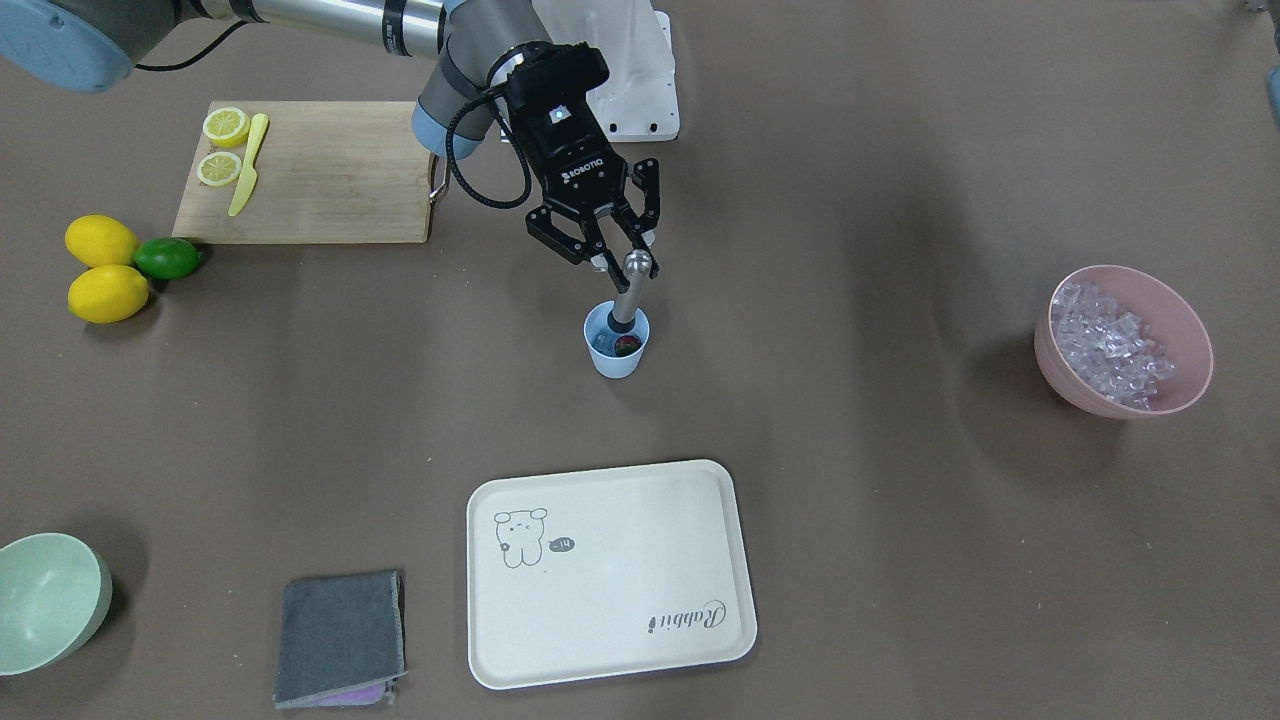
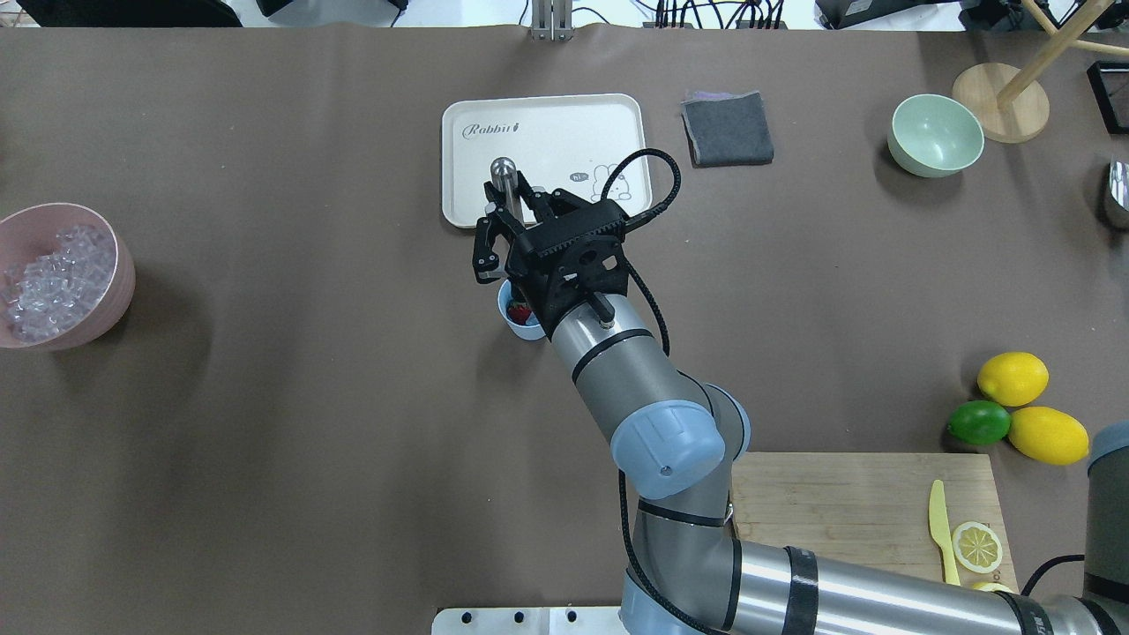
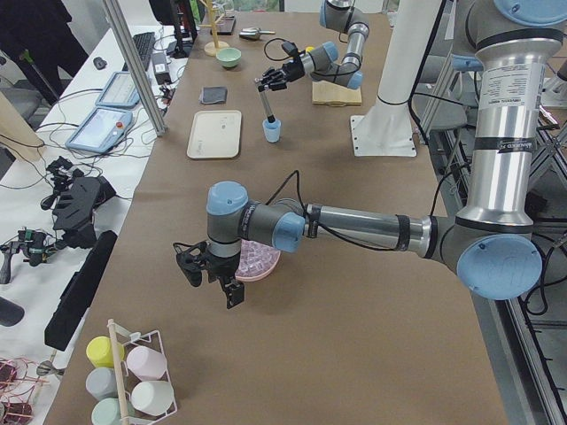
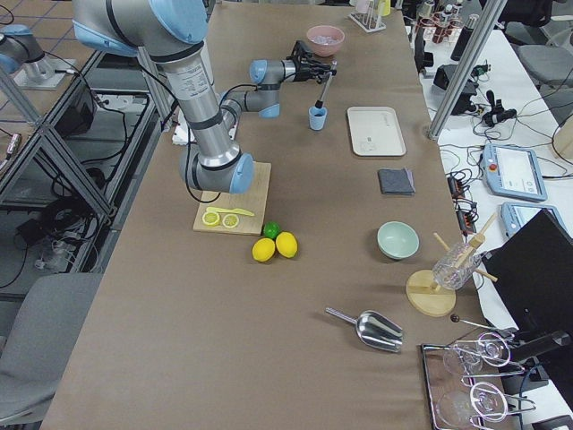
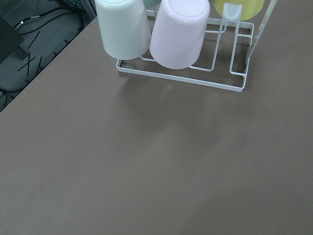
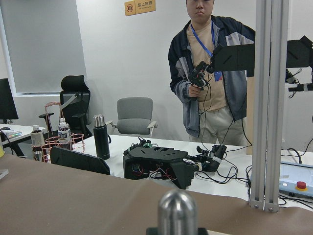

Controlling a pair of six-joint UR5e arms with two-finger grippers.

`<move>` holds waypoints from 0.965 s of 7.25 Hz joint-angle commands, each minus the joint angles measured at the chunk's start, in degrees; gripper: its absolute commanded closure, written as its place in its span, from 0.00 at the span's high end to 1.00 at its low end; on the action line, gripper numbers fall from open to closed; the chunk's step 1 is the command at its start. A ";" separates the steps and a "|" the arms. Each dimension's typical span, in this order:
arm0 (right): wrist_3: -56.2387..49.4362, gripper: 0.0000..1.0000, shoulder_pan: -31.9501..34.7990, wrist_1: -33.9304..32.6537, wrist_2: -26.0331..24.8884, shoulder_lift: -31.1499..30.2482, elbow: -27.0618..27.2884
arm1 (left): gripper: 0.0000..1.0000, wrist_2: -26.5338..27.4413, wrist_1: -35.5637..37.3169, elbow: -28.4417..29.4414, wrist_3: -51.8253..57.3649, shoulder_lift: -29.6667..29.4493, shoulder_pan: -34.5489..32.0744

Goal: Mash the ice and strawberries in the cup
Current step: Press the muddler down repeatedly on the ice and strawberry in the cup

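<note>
Just above the middle of the front-facing view, the right gripper (image 1: 622, 252) is seen with its jaws drawn in on a slim steel muddler with a rounded knob (image 1: 627, 300), the shaft being clasped just below the knob. The muddler's long axis is run from the jaws steeply downward, slightly tilted, into the small light-blue tapered plastic cup (image 1: 612, 362), which is stood upright directly beneath the fingertips. The muddler's lower end is hidden inside it. A small red strawberry with a green top (image 1: 628, 346) is seen low in the cup, just to the frame's right of the shaft. The clear glassy ice cubes (image 1: 1110, 345) are heaped in a round pink bowl (image 1: 1075, 385) at the right edge of that view, well apart from the cup; whether any cube lies in the cup cannot be told. The coming press is judged to depend on this alignment: force would have to be sent down along the shaft, lest the light cup be tipped. The left gripper (image 3: 213, 282) is hung beside the pink bowl in the lower left of the left side view, far from the cup, and its jaws are spread wide open.
</note>
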 commanded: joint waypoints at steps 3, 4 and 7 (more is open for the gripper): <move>0.42 0.00 -0.16 0.27 0.00 -0.12 -3.30 | 0.98 0.00 0.00 0.29 0.02 -0.01 0.09; 0.42 0.00 -0.16 0.27 0.00 -0.12 -3.30 | 0.98 0.00 0.00 0.20 0.02 -0.01 0.09; 0.42 0.00 -0.16 0.10 0.09 -0.03 -3.39 | 0.98 0.00 0.00 0.20 0.02 -0.01 0.00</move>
